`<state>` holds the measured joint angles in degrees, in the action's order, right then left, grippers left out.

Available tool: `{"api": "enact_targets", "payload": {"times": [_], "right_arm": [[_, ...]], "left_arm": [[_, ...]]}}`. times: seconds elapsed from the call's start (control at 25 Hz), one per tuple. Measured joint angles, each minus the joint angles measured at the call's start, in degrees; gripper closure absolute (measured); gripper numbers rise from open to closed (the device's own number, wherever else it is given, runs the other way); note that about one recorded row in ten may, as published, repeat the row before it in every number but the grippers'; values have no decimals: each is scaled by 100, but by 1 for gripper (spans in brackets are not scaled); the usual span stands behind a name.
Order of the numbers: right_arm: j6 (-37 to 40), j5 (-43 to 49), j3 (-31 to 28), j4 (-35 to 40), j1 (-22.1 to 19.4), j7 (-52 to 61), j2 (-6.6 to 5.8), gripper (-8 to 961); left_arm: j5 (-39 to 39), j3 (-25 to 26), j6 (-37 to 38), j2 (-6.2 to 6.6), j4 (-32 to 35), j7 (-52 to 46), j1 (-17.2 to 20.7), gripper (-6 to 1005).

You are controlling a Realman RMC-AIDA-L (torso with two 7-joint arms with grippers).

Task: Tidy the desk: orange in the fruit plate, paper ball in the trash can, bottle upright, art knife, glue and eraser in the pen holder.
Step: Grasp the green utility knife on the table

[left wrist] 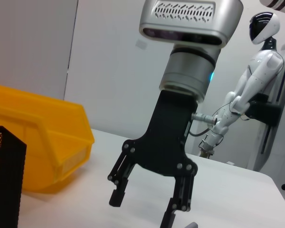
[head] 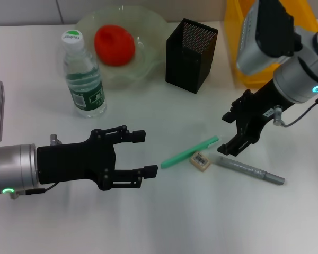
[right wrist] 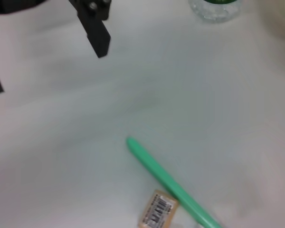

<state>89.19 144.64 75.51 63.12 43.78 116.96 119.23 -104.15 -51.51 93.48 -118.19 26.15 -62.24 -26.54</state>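
Pen holder point(head: 191, 55) standing empty on the bench point(head: 148, 222), taken as landmark. Nearer the robot than it: green art knife point(head: 189, 152), eraser point(head: 200, 161) touching it, grey glue stick point(head: 250, 171) just beside, all lying flat, not yet stowed. Right claw point(head: 234, 133) poised over the art knife's tip, spread wide, holding nothing, probably lining up a pick. Left claw point(head: 142, 153) open and empty, well left of the holder. Bottle point(head: 84, 74) upright already; orange point(head: 114, 44) resting in the plate point(head: 148, 32).
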Motion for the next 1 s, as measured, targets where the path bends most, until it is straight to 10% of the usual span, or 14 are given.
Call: {"api": "enact_targets", "payload": {"times": [0.4,1.0], "right_arm": [[-1118,-6,726,-409,-65,-200,15,183],[-1525,-225,1070,-700,-51,-494,30,555]], "left_arm": [[0,16,-33,-19,-13,-17,7,164],[32,44,-38,-15,-13,-93,-4,164]]}}
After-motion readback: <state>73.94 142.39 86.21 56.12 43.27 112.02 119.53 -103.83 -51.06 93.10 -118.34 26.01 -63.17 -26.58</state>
